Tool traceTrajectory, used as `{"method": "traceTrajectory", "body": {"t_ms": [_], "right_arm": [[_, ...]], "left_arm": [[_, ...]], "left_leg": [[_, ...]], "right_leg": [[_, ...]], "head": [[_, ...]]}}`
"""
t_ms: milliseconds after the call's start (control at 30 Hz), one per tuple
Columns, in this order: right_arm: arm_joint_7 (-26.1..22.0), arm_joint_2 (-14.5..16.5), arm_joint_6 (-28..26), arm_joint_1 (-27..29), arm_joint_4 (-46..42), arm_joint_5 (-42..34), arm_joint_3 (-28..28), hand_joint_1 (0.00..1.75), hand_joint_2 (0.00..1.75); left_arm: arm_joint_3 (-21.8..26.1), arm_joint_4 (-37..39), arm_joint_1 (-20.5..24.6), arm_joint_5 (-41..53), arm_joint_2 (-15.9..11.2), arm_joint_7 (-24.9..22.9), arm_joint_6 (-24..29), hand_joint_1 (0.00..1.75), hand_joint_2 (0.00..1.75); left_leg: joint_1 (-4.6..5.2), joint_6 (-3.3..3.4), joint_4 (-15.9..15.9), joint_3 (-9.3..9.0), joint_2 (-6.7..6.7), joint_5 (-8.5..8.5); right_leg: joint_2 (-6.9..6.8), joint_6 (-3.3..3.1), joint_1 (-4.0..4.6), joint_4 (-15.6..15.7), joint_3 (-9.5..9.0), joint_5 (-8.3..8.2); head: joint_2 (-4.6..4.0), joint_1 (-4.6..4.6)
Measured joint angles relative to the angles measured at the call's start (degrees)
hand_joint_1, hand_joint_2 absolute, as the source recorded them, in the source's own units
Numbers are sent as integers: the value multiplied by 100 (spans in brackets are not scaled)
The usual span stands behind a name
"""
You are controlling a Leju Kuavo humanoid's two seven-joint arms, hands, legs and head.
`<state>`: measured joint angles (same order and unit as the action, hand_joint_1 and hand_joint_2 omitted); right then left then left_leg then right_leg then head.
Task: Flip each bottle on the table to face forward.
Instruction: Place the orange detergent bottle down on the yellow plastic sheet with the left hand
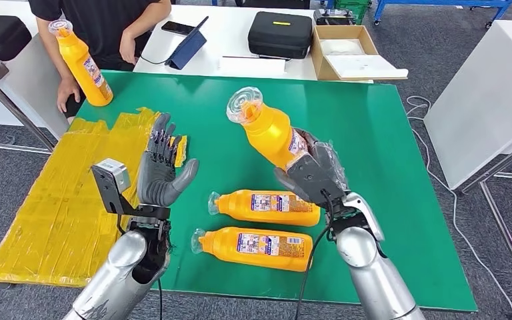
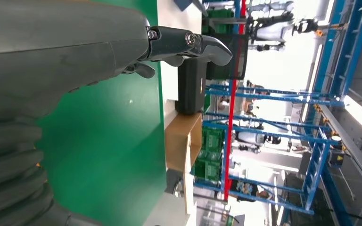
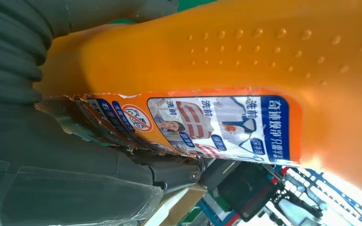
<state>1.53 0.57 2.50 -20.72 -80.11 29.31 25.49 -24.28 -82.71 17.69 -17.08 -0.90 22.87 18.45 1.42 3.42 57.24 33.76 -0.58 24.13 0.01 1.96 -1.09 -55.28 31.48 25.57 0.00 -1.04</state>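
Right robot hand (image 1: 315, 175) grips tilted bottle (image 1: 269, 130); wrist view reveals torn label (image 3: 188, 125).

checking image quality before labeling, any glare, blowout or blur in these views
Head view: even light, sharp, the lifted bottle in the right hand clear. Left wrist view: bright background past the table washed out white, left hand dark and near. Right wrist view: bottle label readable, a blown-out patch in one corner.

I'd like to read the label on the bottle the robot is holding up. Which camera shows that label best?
The right wrist view: the label is large there, its print and pictures clear, one end torn by the right robot hand. The head view shows the upper part of the held bottle, with the label a small patch above the robot hand. The left wrist view looks elsewhere.
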Motion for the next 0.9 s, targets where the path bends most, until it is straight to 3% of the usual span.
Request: {"method": "traceTrajectory", "body": {"t_ms": [233, 467, 767, 900], "right_arm": [[356, 190, 46, -261, 186, 17, 198, 175, 175], [479, 250, 18, -517, 330, 235, 326, 175, 175], [513, 296, -1, -625, 480, 325, 448, 175, 175], [528, 311, -62, -687, 574, 527, 495, 175, 175]], "left_arm": [[2, 204, 213, 377, 105, 48, 362, 0, 175], [10, 432, 339, -357, 247, -337, -181, 0, 175], [11, 526, 380, -575, 302, -436, -310, 0, 175], [5, 527, 382, -1099, 321, -717, -657, 0, 175]], "left_leg": [[1, 1, 0, 4, 0, -1], [4, 4, 1, 5, 0, -3], [4, 4, 1, 7, 1, -3], [4, 4, 1, 8, 1, -3]], "right_leg": [[-1, 0, 0, 0, 3, 0], [0, 1, -1, 0, 2, -1], [0, 1, -1, 0, 5, -1], [0, 1, -1, 0, 5, -1]], "head": [[0, 1], [0, 1], [0, 1], [0, 1]]}}
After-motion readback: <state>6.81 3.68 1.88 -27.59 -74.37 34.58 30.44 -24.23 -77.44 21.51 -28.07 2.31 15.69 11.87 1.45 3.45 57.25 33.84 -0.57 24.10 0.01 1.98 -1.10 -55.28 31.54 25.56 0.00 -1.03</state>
